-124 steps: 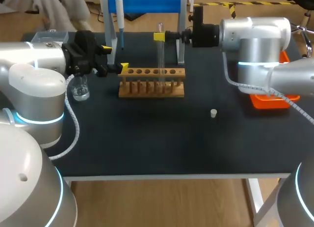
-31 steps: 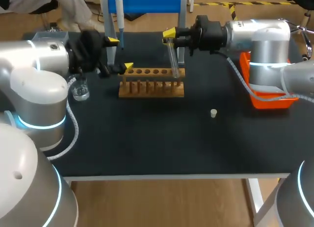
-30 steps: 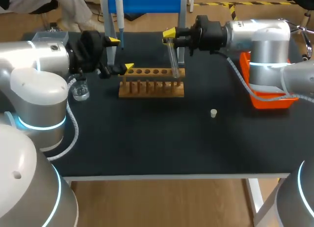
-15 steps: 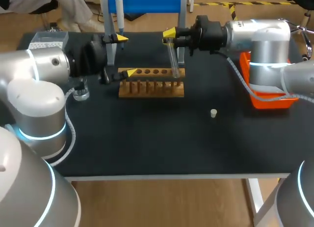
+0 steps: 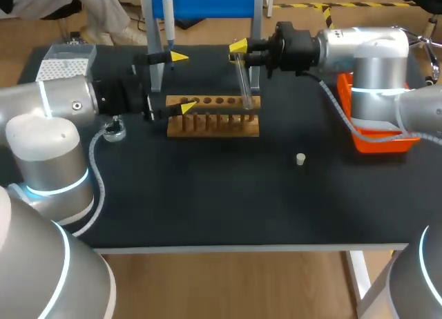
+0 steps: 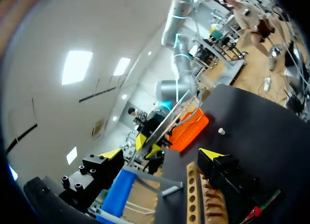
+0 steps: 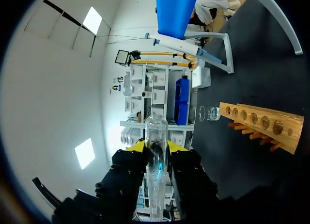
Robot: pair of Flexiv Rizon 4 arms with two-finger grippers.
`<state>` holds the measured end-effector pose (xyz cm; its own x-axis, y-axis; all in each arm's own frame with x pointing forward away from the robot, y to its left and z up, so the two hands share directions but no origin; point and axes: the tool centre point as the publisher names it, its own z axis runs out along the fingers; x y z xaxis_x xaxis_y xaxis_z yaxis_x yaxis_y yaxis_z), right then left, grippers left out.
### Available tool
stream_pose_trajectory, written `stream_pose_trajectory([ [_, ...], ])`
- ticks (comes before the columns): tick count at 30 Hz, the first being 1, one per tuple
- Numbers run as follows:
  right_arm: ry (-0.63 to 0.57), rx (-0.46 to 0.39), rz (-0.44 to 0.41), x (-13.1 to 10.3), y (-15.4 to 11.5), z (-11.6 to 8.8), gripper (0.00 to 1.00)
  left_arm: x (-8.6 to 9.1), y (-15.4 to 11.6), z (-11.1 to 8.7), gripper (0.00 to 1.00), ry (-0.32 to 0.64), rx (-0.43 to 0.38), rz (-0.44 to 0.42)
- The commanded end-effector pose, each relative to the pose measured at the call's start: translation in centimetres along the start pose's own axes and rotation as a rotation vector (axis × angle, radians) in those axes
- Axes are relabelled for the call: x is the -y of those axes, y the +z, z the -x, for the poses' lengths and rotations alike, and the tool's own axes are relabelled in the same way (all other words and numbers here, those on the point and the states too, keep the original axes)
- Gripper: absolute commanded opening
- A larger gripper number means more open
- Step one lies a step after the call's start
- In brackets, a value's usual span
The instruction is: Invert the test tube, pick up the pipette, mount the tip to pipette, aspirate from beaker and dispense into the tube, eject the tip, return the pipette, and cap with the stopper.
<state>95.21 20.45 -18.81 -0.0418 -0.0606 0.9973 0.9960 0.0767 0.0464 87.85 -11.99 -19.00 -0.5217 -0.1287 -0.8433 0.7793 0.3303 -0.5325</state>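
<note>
My right gripper (image 5: 240,51) is shut on a clear test tube (image 5: 244,81), which hangs slightly tilted with its lower end at the right end of the wooden rack (image 5: 214,116). In the right wrist view the tube (image 7: 156,136) stands between the yellow tips of the gripper (image 7: 156,147). My left gripper (image 5: 181,83) stands open and empty left of the rack, in front of the pipette (image 5: 168,22) hanging on the blue stand (image 5: 207,1). The left wrist view shows that gripper (image 6: 160,154) with the rack (image 6: 195,195) ahead. The white stopper (image 5: 300,159) lies right of centre.
A small glass beaker (image 5: 113,131) sits by my left arm, with the tip box (image 5: 63,62) at the back left corner. An orange tray (image 5: 383,139) lies at the right edge under my right arm. The table's front half is bare black surface.
My left gripper has shifted right toward the rack and turned, rising slightly and uncovering the tip box. My right gripper and the tube have turned and shifted a little.
</note>
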Motion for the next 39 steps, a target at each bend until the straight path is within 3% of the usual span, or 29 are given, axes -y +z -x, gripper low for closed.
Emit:
stream_pose_trajectory([
  [1, 0.000, 0.003, -0.002, 0.0, 0.0, -0.1, 0.00, -0.6, 1.1, 0.3, 1.00, 0.067, -0.068, -0.177],
  [9, 0.000, 0.003, -0.002, 0.0, 0.0, -0.1, 0.00, 1.1, 3.5, 0.1, 1.00, 0.253, -0.181, -0.272],
  [16, 0.000, 0.003, -0.002, 0.0, 0.0, -0.1, 0.00, 2.4, 5.6, -0.5, 1.00, 0.442, -0.166, -0.328],
  [17, 0.000, 0.003, -0.002, 0.0, 0.0, -0.1, 0.00, 2.5, 5.9, -0.5, 1.00, 0.438, -0.161, -0.299],
  [39, 0.000, 0.003, -0.002, 0.0, 0.0, -0.1, 0.00, 2.6, 6.0, -0.6, 1.00, 0.458, -0.177, -0.287],
])
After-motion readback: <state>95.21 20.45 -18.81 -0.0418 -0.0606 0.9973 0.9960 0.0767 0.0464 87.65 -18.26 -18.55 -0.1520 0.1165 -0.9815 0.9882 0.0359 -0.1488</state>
